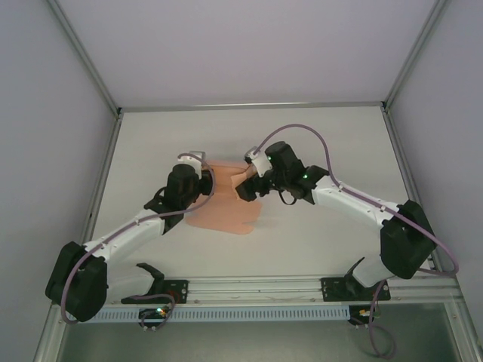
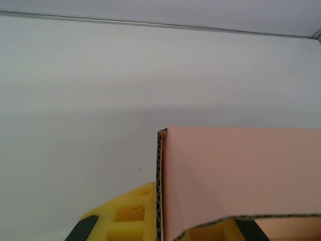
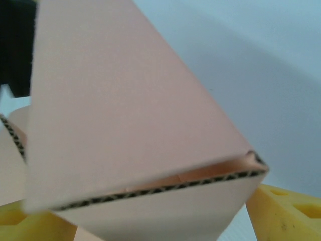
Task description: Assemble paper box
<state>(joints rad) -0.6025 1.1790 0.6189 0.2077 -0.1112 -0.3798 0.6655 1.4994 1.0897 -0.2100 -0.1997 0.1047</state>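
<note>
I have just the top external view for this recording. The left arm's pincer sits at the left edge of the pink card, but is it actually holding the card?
Observer: Yes. The left wrist view has the left pincer shut on the card, with its yellow fingers on either side of a cut edge.
Reviewer: And the right one, at the raised bit?
Observer: The right pincer stands wide open, and a folded flap lies between its fingers. I cannot tell whether they touch the flap.
Reviewer: Is it plain thin card?
Observer: No, it is corrugated. Both wrist views show a wavy dark core along the cut edges.
</note>
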